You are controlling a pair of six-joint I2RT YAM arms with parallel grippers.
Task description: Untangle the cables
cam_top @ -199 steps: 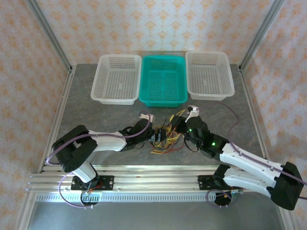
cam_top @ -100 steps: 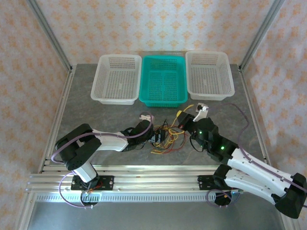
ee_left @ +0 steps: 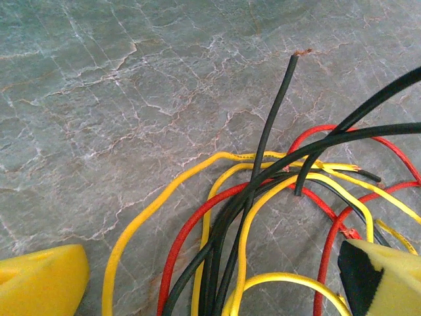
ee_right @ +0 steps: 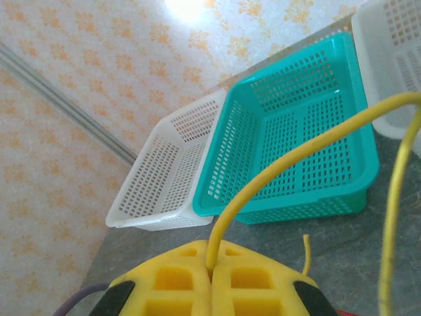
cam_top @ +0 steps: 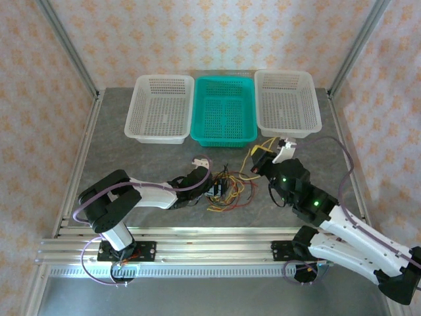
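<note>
Near edge of table (cam_top: 118, 151): the left arm (cam_top: 148, 194) and right arm (cam_top: 342, 227) rise from a rail (cam_top: 210, 238). The left one lies low and reaches right. The right one reaches in from the near right corner.
Left claw (cam_top: 210, 185): wide open, low at the left side of the bundle. In its own view the left claw (ee_left: 210, 283) has strands running between its two yellow fingertips (ee_left: 39, 280). I cannot tell whether either tip touches them.
Cables (cam_top: 229, 191): red, yellow and black strands in a loose tangle on the table's middle, closer to the near edge, between the two claws. Seen close, the cables (ee_left: 263, 217) cross over one another, and one black end pokes out over bare table (ee_left: 99, 99).
Right claw (cam_top: 258, 161): closed on a yellow cable (cam_top: 263, 143), just right of the bundle and a little beyond it.
Yellow cable, wrist view (ee_right: 296, 148): it comes out from between the shut pads (ee_right: 177, 280) and arcs up to the right.
Far edge: three baskets in a row. The teal basket (cam_top: 223, 138) is in the middle, the left white basket (cam_top: 160, 136) and right white basket (cam_top: 287, 130) are close against its sides.
</note>
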